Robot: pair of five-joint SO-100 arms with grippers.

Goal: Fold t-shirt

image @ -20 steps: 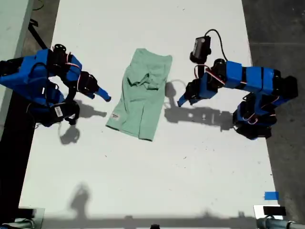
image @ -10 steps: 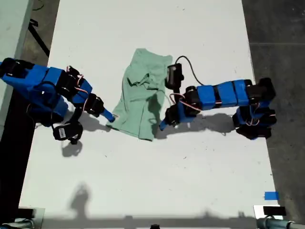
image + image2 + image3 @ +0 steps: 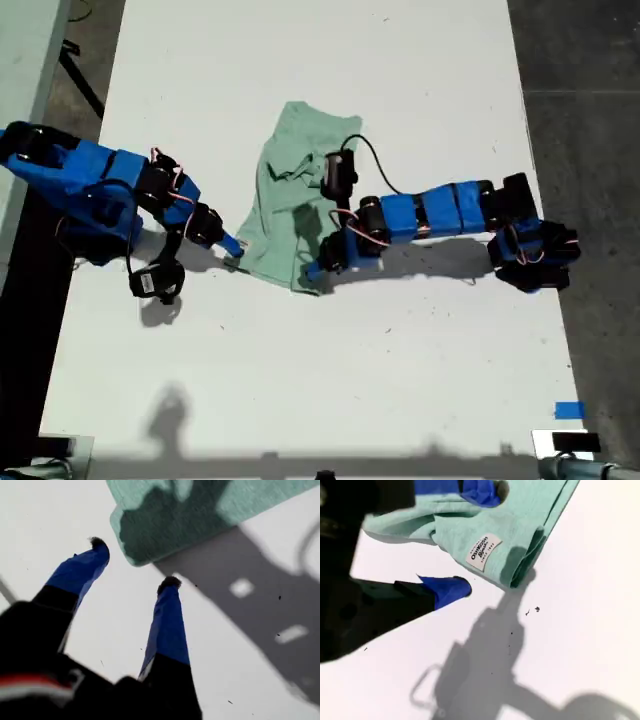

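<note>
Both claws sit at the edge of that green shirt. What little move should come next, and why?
Probably closing my second end effector on the t-shirt hem: its open fingers bracket the edge near the white label, one over the cloth, one beside it above the table.

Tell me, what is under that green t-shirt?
The t-shirt lies folded on the white table, layers stacked at its corner. My second gripper has one jaw above the cloth and one beside it above the table. Anything beneath the cloth is covered.
</note>
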